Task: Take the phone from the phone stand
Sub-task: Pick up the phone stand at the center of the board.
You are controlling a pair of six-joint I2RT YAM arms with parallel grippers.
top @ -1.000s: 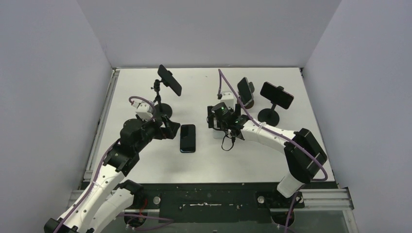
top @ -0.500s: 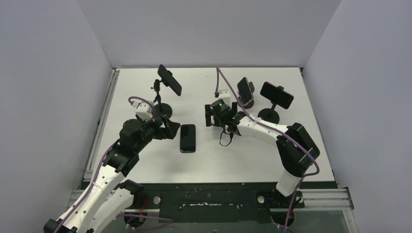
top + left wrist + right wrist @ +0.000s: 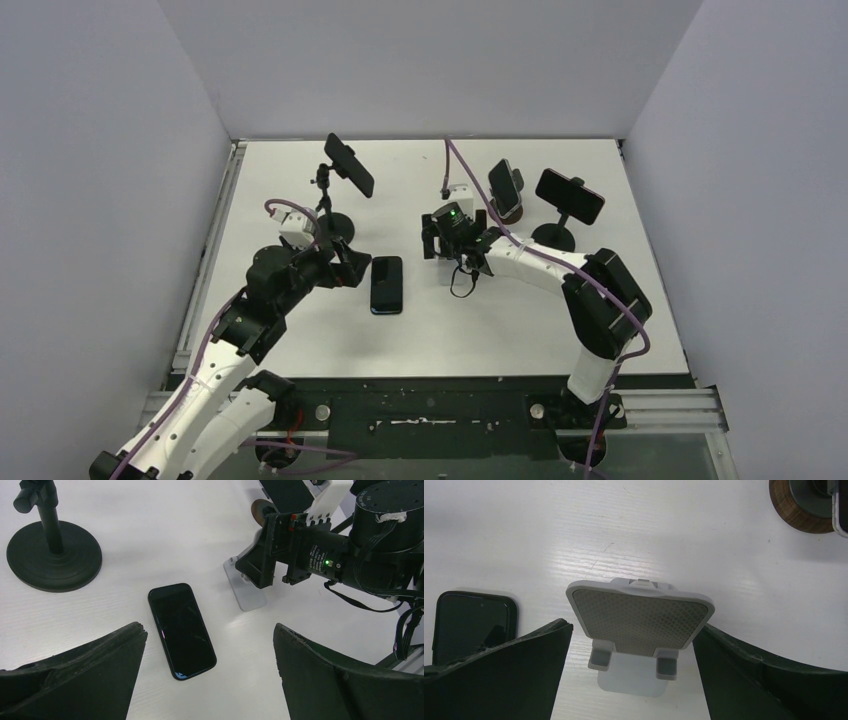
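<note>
A black phone [image 3: 386,285] lies flat, screen up, on the white table, clear of any stand. It also shows in the left wrist view [image 3: 182,630] and at the left edge of the right wrist view [image 3: 471,625]. The small white phone stand [image 3: 640,617] is empty, its grey patterned pad facing up; it also shows in the left wrist view [image 3: 245,587]. My right gripper [image 3: 631,630] is open, with a finger on each side of the stand and not touching it. My left gripper [image 3: 210,630] is open and empty just left of the phone [image 3: 350,265].
A black tripod stand [image 3: 335,225] holds a phone [image 3: 348,165] at the back left. A wood-based stand [image 3: 510,212] and a black round-based stand [image 3: 552,240] each hold a phone at the back right. A black cable loops by the white stand.
My right gripper has moved slightly down over the white stand. The left arm and the flat phone have not moved.
</note>
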